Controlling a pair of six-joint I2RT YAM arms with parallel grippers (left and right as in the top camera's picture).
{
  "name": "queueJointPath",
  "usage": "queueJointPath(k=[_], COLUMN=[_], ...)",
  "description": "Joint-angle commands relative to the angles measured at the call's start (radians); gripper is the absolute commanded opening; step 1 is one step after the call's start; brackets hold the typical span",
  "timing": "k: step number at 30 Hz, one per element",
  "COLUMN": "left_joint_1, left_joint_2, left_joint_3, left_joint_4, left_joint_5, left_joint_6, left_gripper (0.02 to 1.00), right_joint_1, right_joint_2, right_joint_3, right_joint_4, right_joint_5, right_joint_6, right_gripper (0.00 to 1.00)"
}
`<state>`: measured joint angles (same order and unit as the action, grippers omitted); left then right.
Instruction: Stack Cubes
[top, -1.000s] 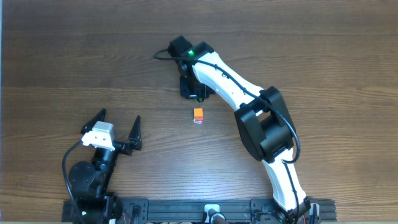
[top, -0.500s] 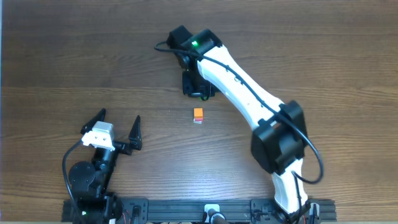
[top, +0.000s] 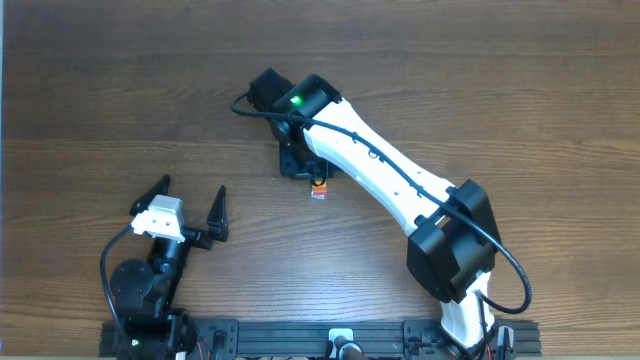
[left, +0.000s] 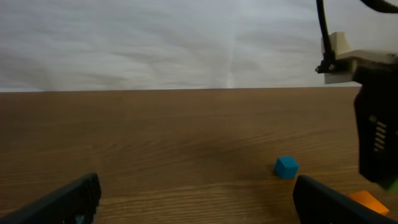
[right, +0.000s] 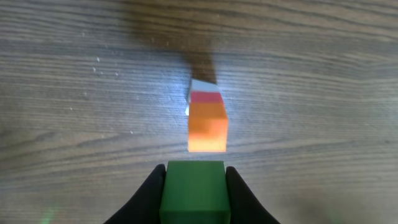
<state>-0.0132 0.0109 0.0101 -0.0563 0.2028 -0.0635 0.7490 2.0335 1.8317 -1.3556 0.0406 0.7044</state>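
A small stack (right: 207, 124) with an orange cube on top, red and white beneath, stands on the wooden table mid-scene. My right gripper (right: 195, 182) is shut on a green cube (right: 194, 193), lifted just beside the stack's orange top. In the top view the right gripper (top: 304, 163) covers a small part of the stack (top: 319, 193). A blue cube (left: 286, 167) lies on the table beyond the stack's orange cube (left: 368, 200), near the right arm's gripper (left: 376, 124). My left gripper (top: 192, 188) stands open with nothing in it at the near left, well away from the stack.
The wooden table (top: 520, 100) stretches bare around the stack. The right arm (top: 390, 190) runs diagonally from the bottom right to the middle. A pale wall (left: 155, 43) lies behind the table's far edge.
The right arm has moved up and nearer with the green cube, from beyond the stack to over it. The left arm has not moved.
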Motion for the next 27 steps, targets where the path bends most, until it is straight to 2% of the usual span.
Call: queueJointPath(k=[1,27], left_joint_1=[-0.003,-0.003], left_joint_2=[-0.004,-0.004], left_joint_3=[-0.005,-0.005], left_joint_4=[-0.001,-0.001], left_joint_5=[0.006,0.006], left_joint_6=[0.011,0.011], left_gripper=[0.998,0.998], right_joint_1=[-0.003,-0.030], right_joint_2=[-0.021,-0.021], right_joint_3=[-0.030,-0.126], right_joint_4=[0.029,0.111], right_joint_5=[0.006,-0.002], right_joint_6=[0.017,0.016], right_gripper=[0.112,0.106])
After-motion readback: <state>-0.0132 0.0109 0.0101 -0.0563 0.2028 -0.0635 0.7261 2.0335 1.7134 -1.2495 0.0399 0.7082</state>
